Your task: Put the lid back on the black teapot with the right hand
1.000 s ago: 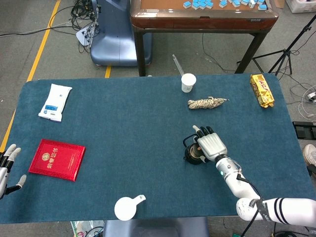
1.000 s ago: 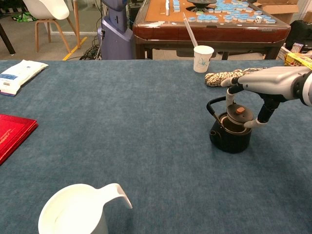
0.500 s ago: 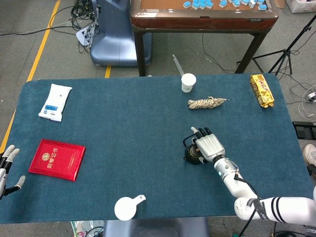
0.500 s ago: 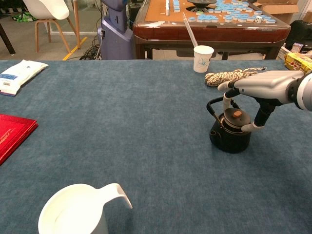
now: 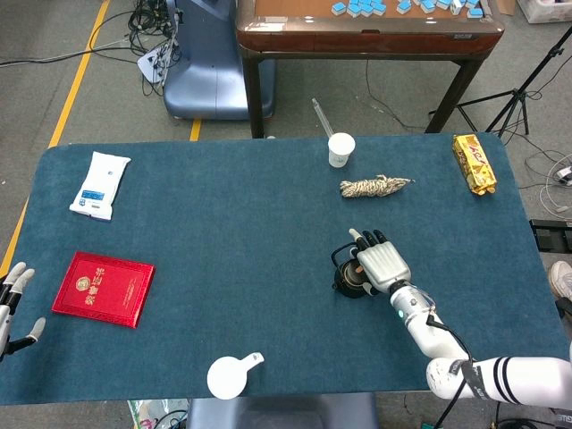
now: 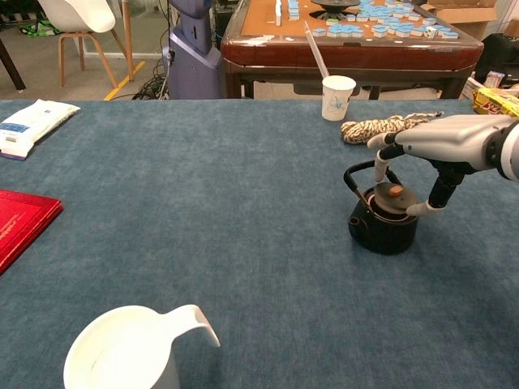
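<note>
The black teapot (image 5: 349, 282) (image 6: 381, 228) stands on the blue table, right of centre, with its looped handle up on its left side. Its dark lid (image 6: 392, 199), with a brown knob, sits level in the pot's mouth. My right hand (image 5: 382, 264) (image 6: 444, 136) hovers palm-down just over it, one finger hanging at the lid's left and the thumb at its right edge, apart and holding nothing. The head view partly hides the lid under this hand. My left hand (image 5: 12, 302) hovers over the table's left edge, fingers spread and empty.
A paper cup (image 5: 340, 148) (image 6: 337, 96) and a coil of rope (image 5: 374, 187) (image 6: 381, 127) lie behind the teapot. A yellow snack pack (image 5: 473, 164) is far right. A white pitcher (image 5: 231, 375) (image 6: 130, 356), red booklet (image 5: 103, 289) and tissue pack (image 5: 100, 185) sit to the left.
The right hand lowered the tilted lid onto the teapot, then rose slightly while the lid stayed seated. The left hand barely moved.
</note>
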You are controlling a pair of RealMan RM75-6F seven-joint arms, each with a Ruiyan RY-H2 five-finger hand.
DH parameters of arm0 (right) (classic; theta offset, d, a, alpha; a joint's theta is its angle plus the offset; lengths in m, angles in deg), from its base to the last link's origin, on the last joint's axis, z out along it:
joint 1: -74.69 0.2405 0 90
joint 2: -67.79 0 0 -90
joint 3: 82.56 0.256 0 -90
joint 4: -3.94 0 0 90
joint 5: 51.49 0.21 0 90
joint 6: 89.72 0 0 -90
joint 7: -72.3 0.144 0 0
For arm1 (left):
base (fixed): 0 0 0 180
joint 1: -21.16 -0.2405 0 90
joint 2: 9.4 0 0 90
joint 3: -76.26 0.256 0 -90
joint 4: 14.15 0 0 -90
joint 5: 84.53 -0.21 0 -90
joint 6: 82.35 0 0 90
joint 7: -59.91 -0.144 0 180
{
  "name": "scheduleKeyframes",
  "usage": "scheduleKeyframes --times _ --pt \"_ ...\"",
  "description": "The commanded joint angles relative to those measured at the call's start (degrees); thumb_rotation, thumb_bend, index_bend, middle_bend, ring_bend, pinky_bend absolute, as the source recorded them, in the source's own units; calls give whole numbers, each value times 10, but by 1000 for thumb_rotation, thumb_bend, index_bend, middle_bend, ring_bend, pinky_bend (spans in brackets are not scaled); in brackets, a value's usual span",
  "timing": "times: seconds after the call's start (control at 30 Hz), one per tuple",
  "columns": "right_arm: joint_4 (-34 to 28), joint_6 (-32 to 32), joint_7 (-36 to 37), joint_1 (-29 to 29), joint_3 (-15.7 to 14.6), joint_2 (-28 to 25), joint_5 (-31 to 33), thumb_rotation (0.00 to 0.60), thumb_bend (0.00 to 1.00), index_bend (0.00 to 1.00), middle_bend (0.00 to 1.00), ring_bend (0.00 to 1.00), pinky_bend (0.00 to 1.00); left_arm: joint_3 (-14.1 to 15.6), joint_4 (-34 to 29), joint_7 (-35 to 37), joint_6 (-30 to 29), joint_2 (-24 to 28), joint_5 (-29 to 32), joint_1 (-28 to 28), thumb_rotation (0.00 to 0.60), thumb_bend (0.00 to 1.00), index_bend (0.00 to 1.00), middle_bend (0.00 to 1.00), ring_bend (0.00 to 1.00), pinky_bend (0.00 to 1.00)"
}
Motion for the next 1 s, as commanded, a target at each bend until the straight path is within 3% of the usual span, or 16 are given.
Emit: scheduleKeyframes --times 0.03,0.6,1.0 --pt "1 0 1 1 0 1 -1 600 284 252 0 0 0 0 0 -1 0 0 0 0 600 353 20 0 0 0" --pt "-43 -20 40 -18 5 -29 -54 600 280 229 0 0 0 -1 -9 -9 -1 4 -1 -1 600 353 20 0 0 0" --pt "-88 -76 131 -91 -3 -118 -149 600 314 321 0 0 0 -8 -73 -70 11 25 -2 16 600 353 20 0 0 0"
